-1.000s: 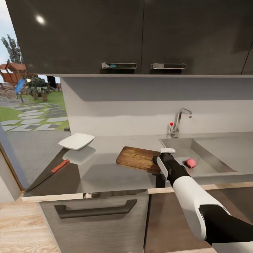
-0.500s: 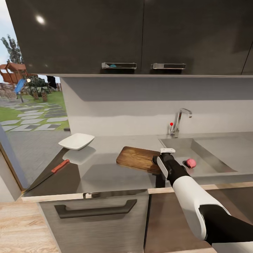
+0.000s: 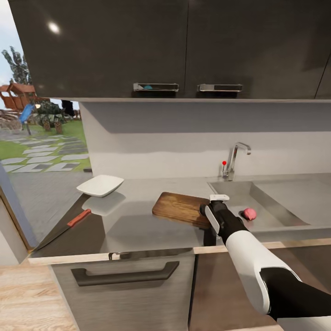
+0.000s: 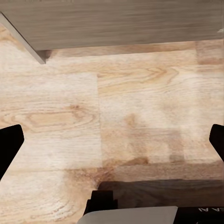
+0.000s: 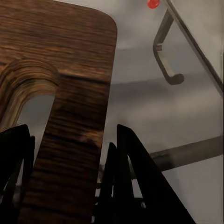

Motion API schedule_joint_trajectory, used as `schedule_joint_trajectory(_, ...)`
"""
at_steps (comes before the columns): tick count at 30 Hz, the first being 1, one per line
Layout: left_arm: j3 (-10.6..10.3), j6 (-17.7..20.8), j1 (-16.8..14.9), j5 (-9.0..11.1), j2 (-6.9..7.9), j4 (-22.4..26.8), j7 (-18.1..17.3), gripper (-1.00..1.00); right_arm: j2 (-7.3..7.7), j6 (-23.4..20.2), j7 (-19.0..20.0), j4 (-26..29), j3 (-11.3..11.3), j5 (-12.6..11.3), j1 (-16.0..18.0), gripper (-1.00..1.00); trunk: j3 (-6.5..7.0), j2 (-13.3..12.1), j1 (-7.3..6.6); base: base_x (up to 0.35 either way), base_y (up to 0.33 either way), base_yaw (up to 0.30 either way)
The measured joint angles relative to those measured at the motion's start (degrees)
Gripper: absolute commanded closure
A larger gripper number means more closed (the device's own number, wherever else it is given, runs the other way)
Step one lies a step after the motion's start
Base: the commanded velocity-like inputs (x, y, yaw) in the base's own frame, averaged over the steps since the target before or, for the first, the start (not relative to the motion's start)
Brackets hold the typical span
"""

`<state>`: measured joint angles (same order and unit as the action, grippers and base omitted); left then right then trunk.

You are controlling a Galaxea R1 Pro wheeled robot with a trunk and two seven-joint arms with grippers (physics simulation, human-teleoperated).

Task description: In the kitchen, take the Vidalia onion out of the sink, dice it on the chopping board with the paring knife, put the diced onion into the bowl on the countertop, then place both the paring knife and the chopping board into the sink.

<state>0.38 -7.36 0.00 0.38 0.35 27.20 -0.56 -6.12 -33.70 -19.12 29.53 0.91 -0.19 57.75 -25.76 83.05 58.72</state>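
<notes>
The right gripper (image 3: pixel 216 202) is down at the near end of the board (image 3: pixel 180 208), its jaws set either side of the strip beside the handle slot; I can't tell if they actually pinch it. The onion (image 3: pixel 249 213) sits in the sink (image 3: pixel 276 191), below the tap (image 3: pixel 235 158). Over on the left of the counter (image 3: pixel 133 225), the knife (image 3: pixel 69 224) lies near the front corner, the bowl (image 3: pixel 100 185) behind it. The left gripper (image 4: pixel 112 149) hangs over the floor (image 4: pixel 140 116), jaws apart.
</notes>
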Motion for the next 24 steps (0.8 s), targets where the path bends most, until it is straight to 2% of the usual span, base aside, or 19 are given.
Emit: schedule_joint_trajectory(24,0.0,0.0,0.0,-0.1,0.09,0.0,0.0,-1.00,0.00,-0.3,0.3,-1.3,0.0,-0.1,0.0,1.00,2.14,0.0,0.00,0.000,0.000,0.000)
